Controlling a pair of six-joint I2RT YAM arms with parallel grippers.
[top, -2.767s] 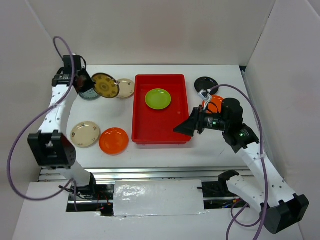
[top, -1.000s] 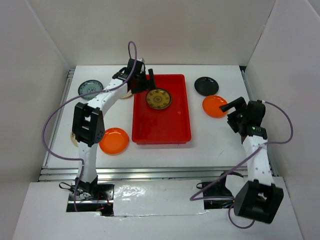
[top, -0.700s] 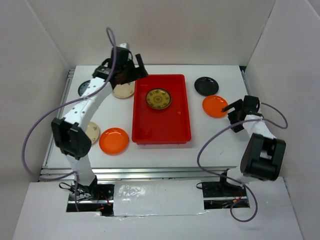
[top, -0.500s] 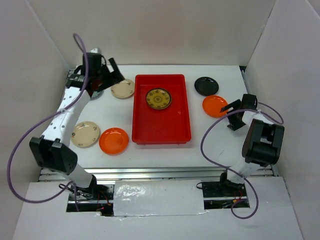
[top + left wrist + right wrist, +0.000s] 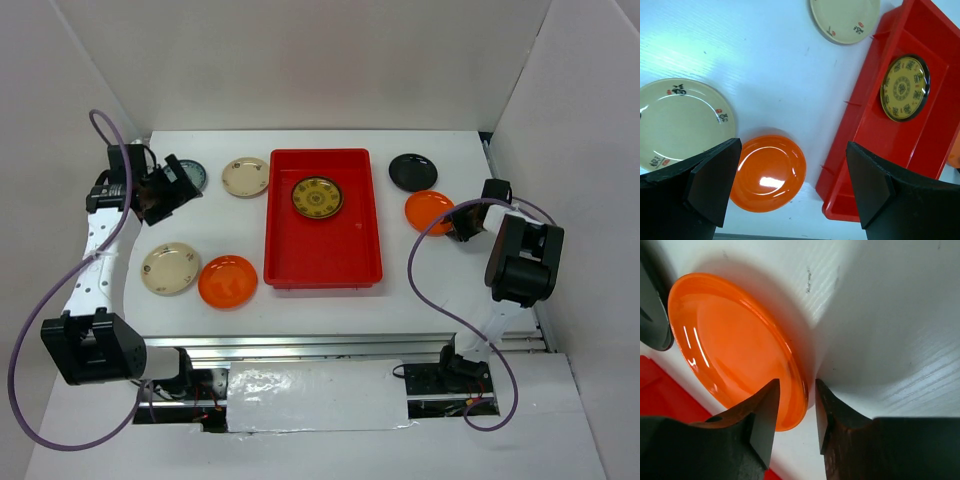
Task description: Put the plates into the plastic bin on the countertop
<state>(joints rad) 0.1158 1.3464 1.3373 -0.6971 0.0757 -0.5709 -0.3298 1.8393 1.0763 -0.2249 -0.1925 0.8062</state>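
Orange plate (image 5: 735,345) has its rim between the right fingers (image 5: 840,425), close but not clamped; pinch firmly before lifting, I think. Left fingers (image 5: 715,180) stand wide apart.

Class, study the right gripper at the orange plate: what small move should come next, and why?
Probably close the right gripper fully: it straddles the rim of the orange plate, with a gap showing beside the rim. Once pinched, the plate can go to the bin.

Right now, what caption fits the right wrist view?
Right gripper straddling the rim of the orange plate on the countertop; black plate and bin at the left edge.
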